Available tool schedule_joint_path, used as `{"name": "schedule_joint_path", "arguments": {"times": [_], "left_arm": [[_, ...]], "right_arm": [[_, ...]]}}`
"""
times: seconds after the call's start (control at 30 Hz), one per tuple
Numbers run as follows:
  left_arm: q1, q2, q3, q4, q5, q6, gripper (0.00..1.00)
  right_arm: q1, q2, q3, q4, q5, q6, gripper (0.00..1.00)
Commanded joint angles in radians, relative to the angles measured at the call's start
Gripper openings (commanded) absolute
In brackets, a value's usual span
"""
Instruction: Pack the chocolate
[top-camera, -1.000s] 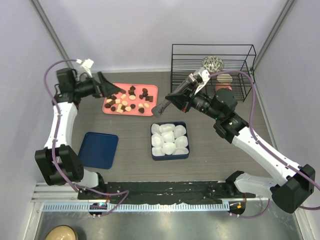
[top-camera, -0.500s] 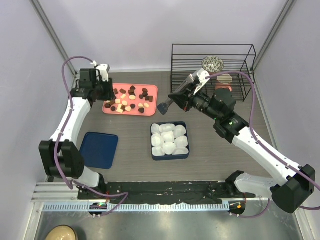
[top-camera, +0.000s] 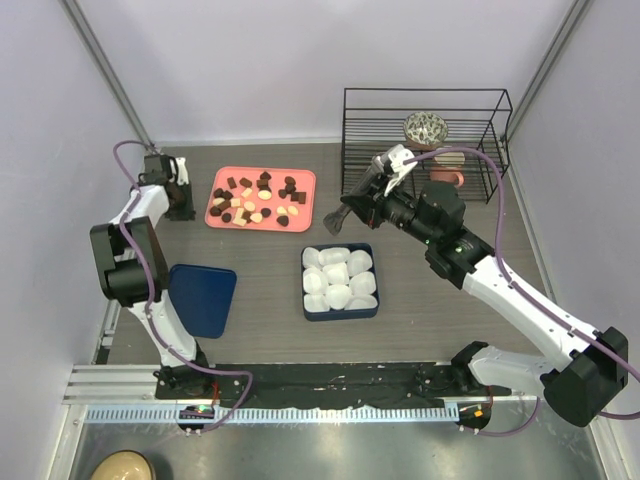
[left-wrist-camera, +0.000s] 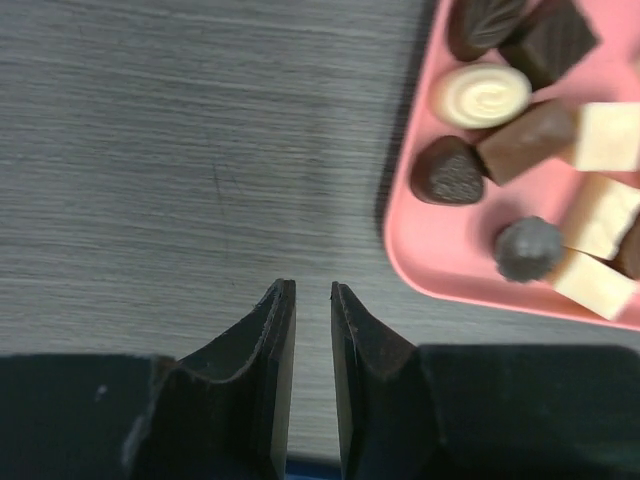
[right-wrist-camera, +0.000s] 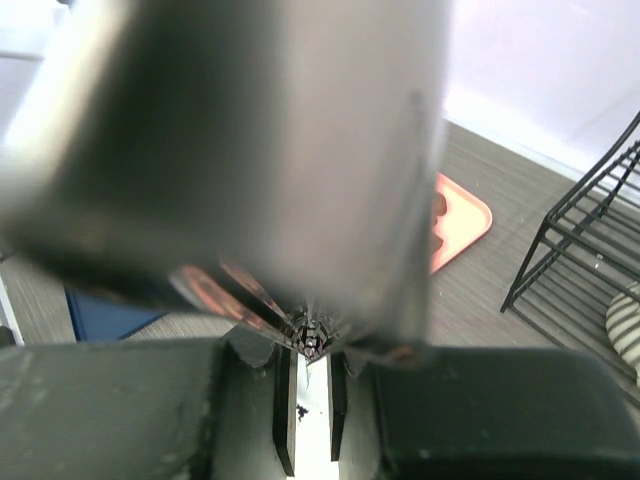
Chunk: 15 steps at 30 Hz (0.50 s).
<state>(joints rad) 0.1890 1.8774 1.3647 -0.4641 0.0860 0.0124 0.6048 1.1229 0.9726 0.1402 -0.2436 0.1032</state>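
Note:
Several pieces of chocolate (top-camera: 258, 200), dark, brown and cream, lie on a pink tray (top-camera: 305, 180). The left wrist view shows some of the chocolate (left-wrist-camera: 450, 170) near the tray's left rim (left-wrist-camera: 420, 250). My left gripper (top-camera: 182, 208) sits low over bare table just left of the tray. Only a narrow gap separates the left gripper's (left-wrist-camera: 312, 290) jaws, with nothing between them. My right gripper (top-camera: 365, 205) hangs right of the tray, shut on a grey metal tool (top-camera: 330, 217). That tool (right-wrist-camera: 260, 150) fills the right wrist view as a blur in front of the right gripper (right-wrist-camera: 310, 385).
A blue box (top-camera: 340, 316) holding white paper cups (top-camera: 340, 280) sits mid-table. A blue lid (top-camera: 200, 298) lies at the near left. A black wire rack (top-camera: 425, 130) with a bowl (top-camera: 426, 126) stands at the back right, behind the right arm.
My left gripper has pulled off the tray to the left and its jaws have narrowed from wide open. The right gripper has drawn the tool slightly back and right.

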Motion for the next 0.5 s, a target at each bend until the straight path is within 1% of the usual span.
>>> {"name": "schedule_joint_path", "arguments": {"times": [0.0, 0.17, 0.27, 0.3, 0.4, 0.47], "left_arm": [[-0.01, 0.029, 0.074, 0.025, 0.009, 0.029, 0.25], [-0.01, 0.072, 0.093, 0.015, 0.057, 0.017, 0.26], [-0.01, 0.072, 0.09, 0.012, 0.104, -0.003, 0.33], [-0.01, 0.072, 0.088, 0.012, 0.113, -0.005, 0.37], [-0.016, 0.077, 0.08, 0.015, 0.113, 0.0, 0.43], [-0.023, 0.084, 0.077, 0.021, 0.1, 0.007, 0.43]], "right_arm": [[0.0, -0.04, -0.009, 0.036, 0.018, -0.014, 0.01], [0.0, -0.041, -0.014, 0.033, 0.017, -0.014, 0.01], [0.0, -0.037, -0.018, 0.033, 0.015, -0.011, 0.01], [0.0, -0.034, -0.02, 0.033, 0.015, -0.013, 0.01], [0.0, -0.029, -0.02, 0.038, 0.013, -0.01, 0.01], [0.0, -0.023, -0.018, 0.042, 0.012, -0.007, 0.01]]}}
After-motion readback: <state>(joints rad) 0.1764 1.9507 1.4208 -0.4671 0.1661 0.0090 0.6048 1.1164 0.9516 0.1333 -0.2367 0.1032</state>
